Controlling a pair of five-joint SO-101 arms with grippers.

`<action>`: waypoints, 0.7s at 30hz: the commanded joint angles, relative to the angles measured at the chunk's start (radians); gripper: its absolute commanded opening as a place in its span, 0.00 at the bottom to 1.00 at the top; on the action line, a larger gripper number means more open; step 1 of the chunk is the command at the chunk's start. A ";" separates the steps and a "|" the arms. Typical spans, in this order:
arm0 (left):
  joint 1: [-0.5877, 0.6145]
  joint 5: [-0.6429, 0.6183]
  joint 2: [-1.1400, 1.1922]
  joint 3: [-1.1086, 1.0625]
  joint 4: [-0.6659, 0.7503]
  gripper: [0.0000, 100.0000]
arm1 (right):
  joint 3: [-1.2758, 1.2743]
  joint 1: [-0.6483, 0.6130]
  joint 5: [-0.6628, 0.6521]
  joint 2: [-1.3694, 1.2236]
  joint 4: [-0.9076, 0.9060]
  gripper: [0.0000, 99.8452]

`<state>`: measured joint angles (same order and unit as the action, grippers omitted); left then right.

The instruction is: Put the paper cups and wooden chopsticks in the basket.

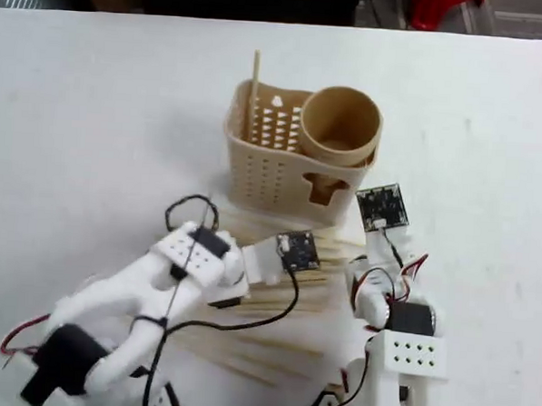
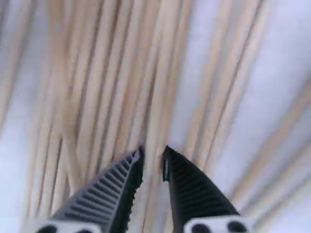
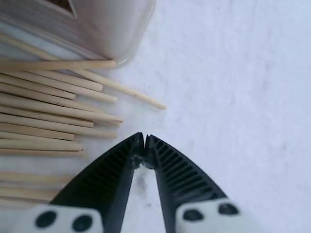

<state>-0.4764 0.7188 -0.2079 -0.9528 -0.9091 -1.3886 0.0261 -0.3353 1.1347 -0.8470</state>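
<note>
Directly below the left claw (image 2: 153,155), tips narrowly apart: chopsticks (image 2: 146,73) heaped on the table (image 1: 94,112) toward its near edge, just before the basket (image 1: 263,180), lying lengthwise along the gap; right claw (image 3: 145,141) closed empty beside their ends.

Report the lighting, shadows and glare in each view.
High view: bright, even light leaves the table glaring white; a soft shadow lies under the left arm and at the foot of the basket. Left wrist view: thin dark shadows between the chopsticks, no glare. Right wrist view: faint shadows under the chopsticks and the basket corner.
</note>
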 commanded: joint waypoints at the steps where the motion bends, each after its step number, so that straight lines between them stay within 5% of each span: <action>1: 0.010 0.005 0.012 0.049 -0.003 0.02 | 0.008 0.004 0.005 0.013 0.012 0.02; 7: 0.030 0.005 -0.090 0.044 -0.015 0.02 | 0.008 0.004 0.005 0.013 0.013 0.02; 21: 0.111 0.011 -0.479 0.118 -0.292 0.02 | 0.008 0.004 0.005 0.013 0.015 0.02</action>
<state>-0.3936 0.7188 -0.5946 -0.9053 -1.1485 -1.3886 0.0261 -0.3353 1.1347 -0.8470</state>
